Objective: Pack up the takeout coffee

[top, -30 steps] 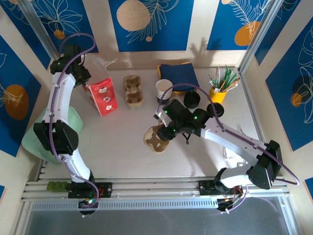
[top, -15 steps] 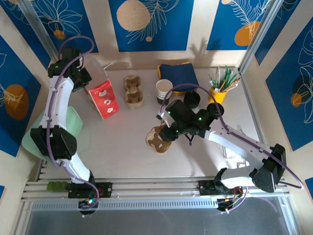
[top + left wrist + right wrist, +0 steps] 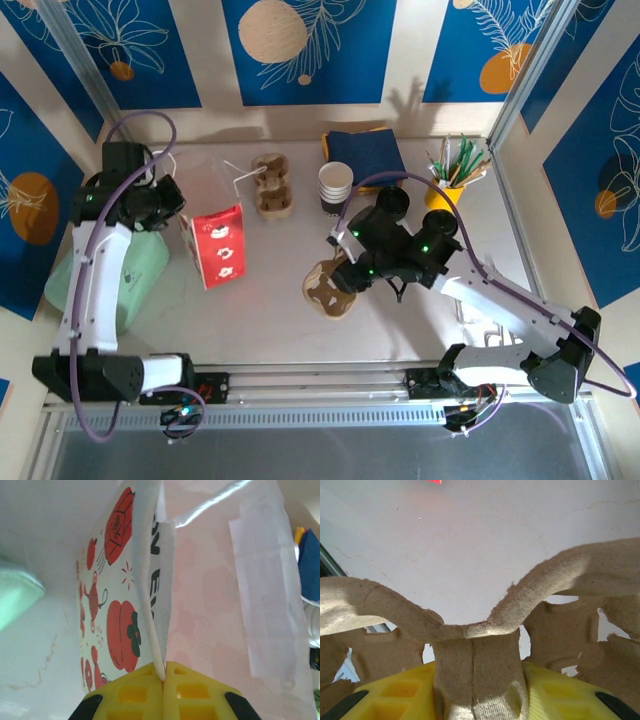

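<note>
1. Top external: we see the left gripper (image 3: pixel 178 213) at the left edge of the paper bag (image 3: pixel 218 245), and the right gripper (image 3: pixel 347 270) on the cardboard carrier (image 3: pixel 322 290). The takeout coffee (image 3: pixel 391 201) stands beyond it, just right of the stacked cups (image 3: pixel 336 185).
2. Left wrist: the jaws are pressed together, pinching the bag's handle.
3. Right wrist: the jaws are narrowly apart, clamping the carrier's centre ridge.

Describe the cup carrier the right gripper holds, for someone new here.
Find the table's middle, nearer than the stacked cups. The brown pulp carrier is pinched by its centre ridge in the right gripper; its twin sits free farther back.
</note>
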Controlling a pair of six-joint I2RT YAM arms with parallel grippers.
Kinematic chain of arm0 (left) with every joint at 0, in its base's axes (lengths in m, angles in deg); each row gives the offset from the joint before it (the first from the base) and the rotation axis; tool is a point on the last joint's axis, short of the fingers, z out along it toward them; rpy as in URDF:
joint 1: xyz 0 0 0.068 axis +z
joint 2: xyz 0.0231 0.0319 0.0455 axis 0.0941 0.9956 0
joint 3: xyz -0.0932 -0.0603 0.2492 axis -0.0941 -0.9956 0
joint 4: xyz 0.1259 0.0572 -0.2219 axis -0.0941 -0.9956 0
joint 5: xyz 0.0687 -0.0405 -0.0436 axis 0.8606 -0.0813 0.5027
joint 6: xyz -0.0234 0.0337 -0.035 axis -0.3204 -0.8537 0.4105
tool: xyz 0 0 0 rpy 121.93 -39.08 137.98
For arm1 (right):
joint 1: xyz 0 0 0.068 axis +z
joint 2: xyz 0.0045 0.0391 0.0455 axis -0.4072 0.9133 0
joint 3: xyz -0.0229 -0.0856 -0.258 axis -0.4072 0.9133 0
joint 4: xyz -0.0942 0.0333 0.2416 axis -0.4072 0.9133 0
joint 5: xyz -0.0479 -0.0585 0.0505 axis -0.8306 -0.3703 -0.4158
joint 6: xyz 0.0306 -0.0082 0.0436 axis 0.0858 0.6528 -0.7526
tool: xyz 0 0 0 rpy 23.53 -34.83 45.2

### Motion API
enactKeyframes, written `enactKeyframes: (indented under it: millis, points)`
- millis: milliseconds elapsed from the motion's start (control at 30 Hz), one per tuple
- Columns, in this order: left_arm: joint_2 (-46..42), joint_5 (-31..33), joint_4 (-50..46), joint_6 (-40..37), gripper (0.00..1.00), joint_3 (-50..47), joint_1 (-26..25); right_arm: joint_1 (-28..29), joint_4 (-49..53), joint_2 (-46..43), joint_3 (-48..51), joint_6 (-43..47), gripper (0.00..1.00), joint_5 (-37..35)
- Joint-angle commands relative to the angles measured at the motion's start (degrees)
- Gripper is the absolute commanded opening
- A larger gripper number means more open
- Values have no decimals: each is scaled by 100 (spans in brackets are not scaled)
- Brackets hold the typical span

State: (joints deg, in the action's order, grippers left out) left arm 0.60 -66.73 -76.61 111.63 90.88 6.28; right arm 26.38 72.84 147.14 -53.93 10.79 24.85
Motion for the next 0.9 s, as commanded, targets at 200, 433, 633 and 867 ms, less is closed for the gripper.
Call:
enactKeyframes:
  millis: [200, 433, 633, 867]
  points:
    - [-1259, -1128, -19, 496, 0, -973, -154, 82, 466, -393, -287, -158, 40, -321]
    - [-1958, -1486, 296, 1022, 0, -1405, -556, 91, 837, -537, -579, -121, 40, -440]
    - [-2037, -1477, 693, 1388, 0, -1636, -1205, 89, 1177, -790, -823, 44, 40, -590]
    - [-1717, -1157, 1407, 1767, 0, -1744, -2346, 29, 1698, -977, -1202, -142, 40, -694]
